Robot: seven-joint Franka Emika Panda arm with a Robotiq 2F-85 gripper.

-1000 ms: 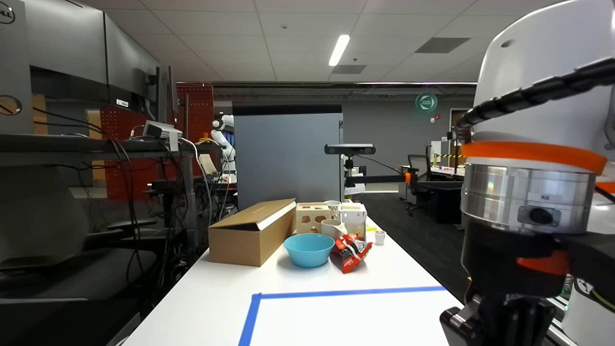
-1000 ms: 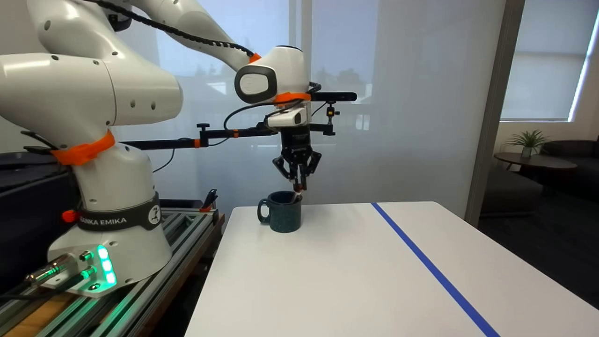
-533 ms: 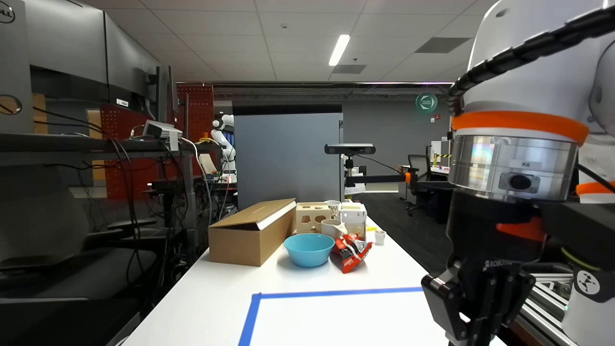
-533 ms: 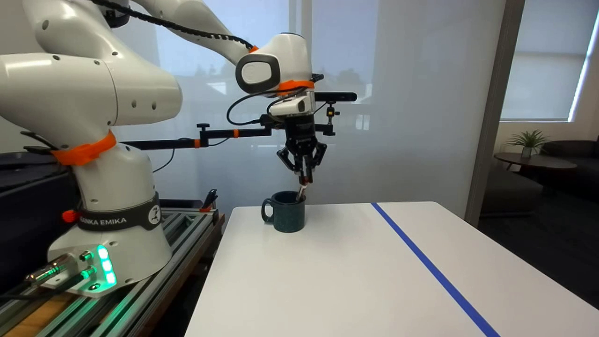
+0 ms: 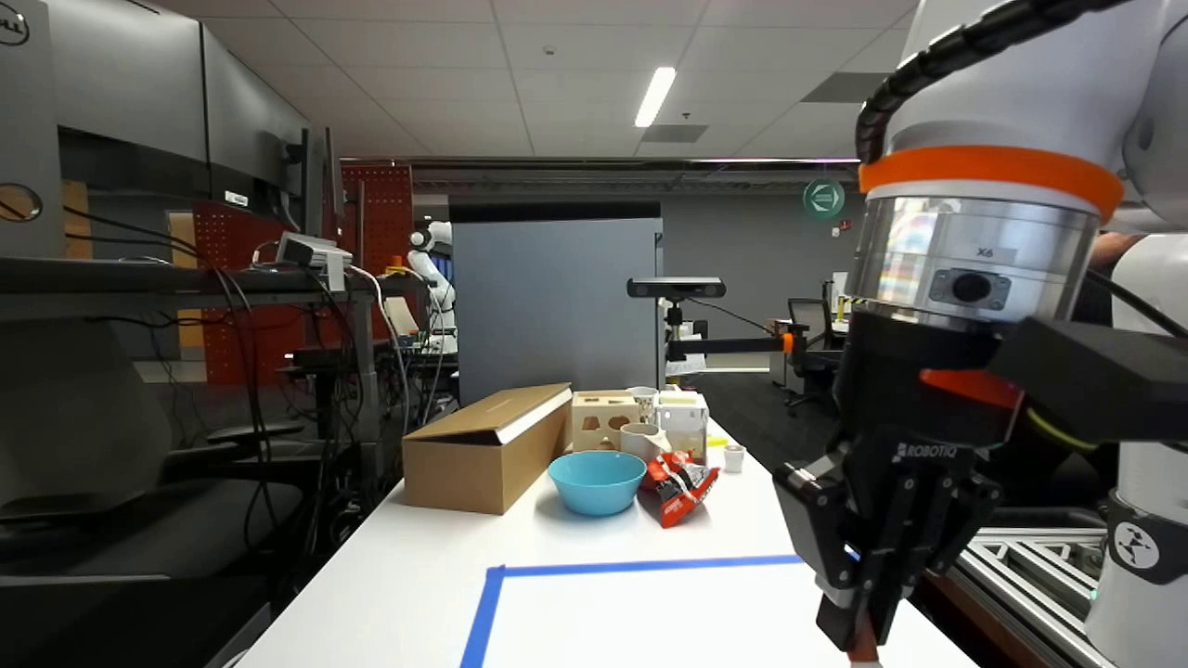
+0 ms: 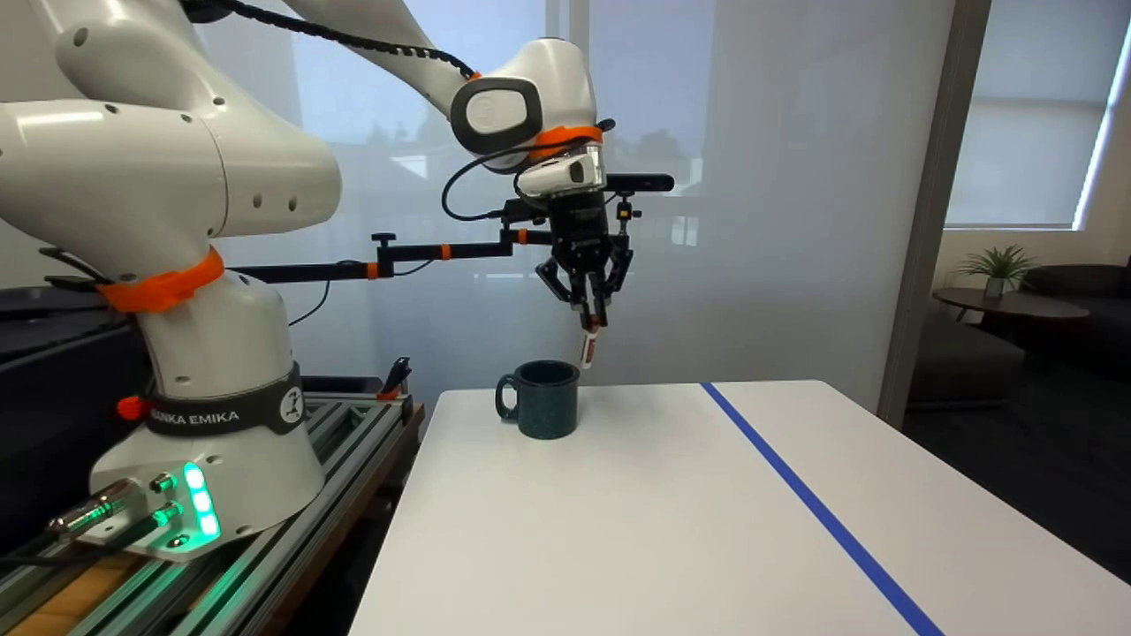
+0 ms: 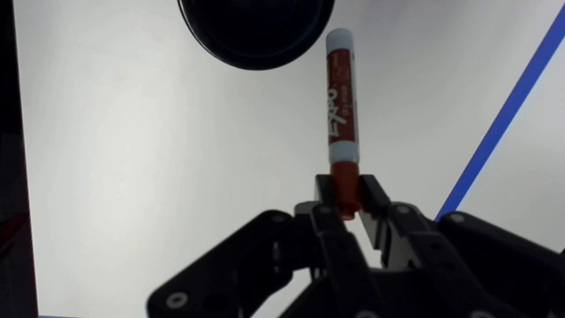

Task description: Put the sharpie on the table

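Above the white table (image 6: 654,512), the end effector (image 7: 346,190) pinches the marker (image 7: 341,95) by its red end, outside the mug (image 6: 547,411). Likely the carrying step; next calls for lowering, then releasing.

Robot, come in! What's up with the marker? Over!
Tool closed on the marker, by its red cap. Marker hangs outside the green mug, above the table, not yet down. Green mug stands close by, might get bumped.
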